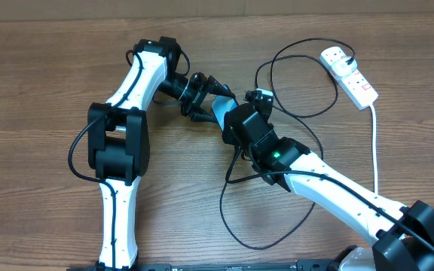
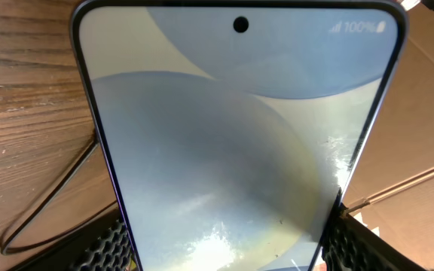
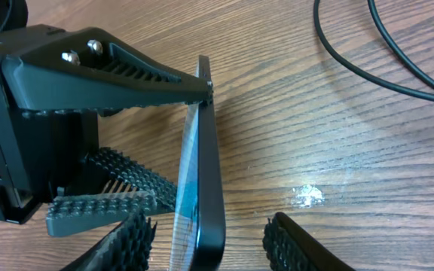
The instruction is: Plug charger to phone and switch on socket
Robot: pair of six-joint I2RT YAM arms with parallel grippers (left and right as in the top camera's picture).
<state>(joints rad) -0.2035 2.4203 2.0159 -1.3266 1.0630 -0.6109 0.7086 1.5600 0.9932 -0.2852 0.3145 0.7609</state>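
Wood-grain table [image 1: 36, 53], seemingly scuffed; left fingers [image 3: 142, 75] clamp the phone [image 3: 209, 188], right fingers [image 3: 300, 245] apart.

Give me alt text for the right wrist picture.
The left gripper holds the phone, seen edge-on, over the wooden table. The right gripper stands open, one finger on each side of the phone, not touching it. The black charger cable lies beyond.
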